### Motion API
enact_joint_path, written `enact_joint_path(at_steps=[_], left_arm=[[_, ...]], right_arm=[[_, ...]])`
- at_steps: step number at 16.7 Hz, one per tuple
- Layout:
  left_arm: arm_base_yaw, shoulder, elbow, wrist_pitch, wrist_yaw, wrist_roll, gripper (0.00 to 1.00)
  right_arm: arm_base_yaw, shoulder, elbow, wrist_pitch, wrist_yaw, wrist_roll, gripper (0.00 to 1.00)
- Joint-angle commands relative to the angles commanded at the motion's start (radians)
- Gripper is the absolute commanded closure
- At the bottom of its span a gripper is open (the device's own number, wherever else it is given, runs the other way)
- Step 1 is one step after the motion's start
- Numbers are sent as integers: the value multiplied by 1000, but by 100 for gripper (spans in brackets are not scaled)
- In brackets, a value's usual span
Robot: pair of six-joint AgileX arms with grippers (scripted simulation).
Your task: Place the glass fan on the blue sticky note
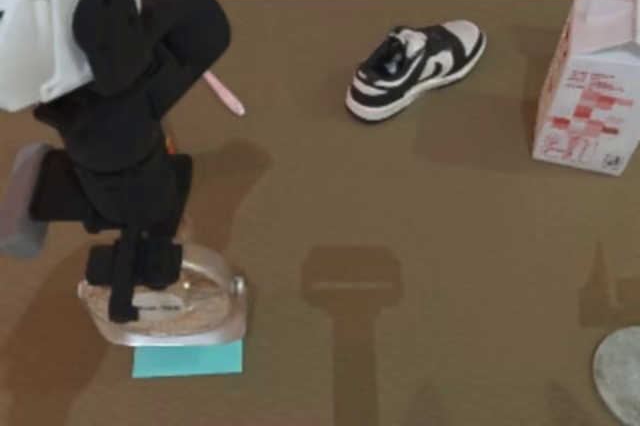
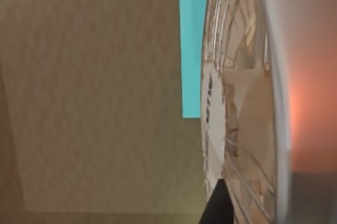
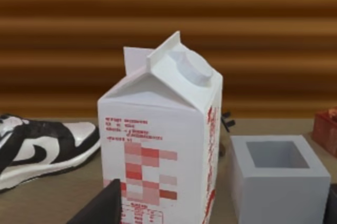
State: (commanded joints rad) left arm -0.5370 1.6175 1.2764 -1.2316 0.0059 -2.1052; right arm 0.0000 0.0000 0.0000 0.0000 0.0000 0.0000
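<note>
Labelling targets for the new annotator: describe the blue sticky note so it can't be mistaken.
Look at the table's near left part, under the left arm. The blue sticky note is a flat cyan square partly covered by the glass fan. It's the only blue thing there.

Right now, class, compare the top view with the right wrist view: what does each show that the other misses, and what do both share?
Only the top view shows the left gripper over the glass fan, the blue sticky note partly under the fan's near edge, a pink stick, and a grey round disc at the table's right edge. Only the right wrist view shows an open-topped grey box beside the carton, against a wooden slatted wall. Both show the black-and-white sneaker and the red-printed milk carton.
</note>
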Motion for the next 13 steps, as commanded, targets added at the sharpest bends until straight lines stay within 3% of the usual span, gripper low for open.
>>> enact_joint_path(at_steps=[9, 13], left_arm=[[0, 0, 0, 0, 0, 0, 2], [0, 0, 0, 0, 0, 0, 0]], right_arm=[[0, 0, 0, 0, 0, 0, 0], [0, 0, 0, 0, 0, 0, 0]])
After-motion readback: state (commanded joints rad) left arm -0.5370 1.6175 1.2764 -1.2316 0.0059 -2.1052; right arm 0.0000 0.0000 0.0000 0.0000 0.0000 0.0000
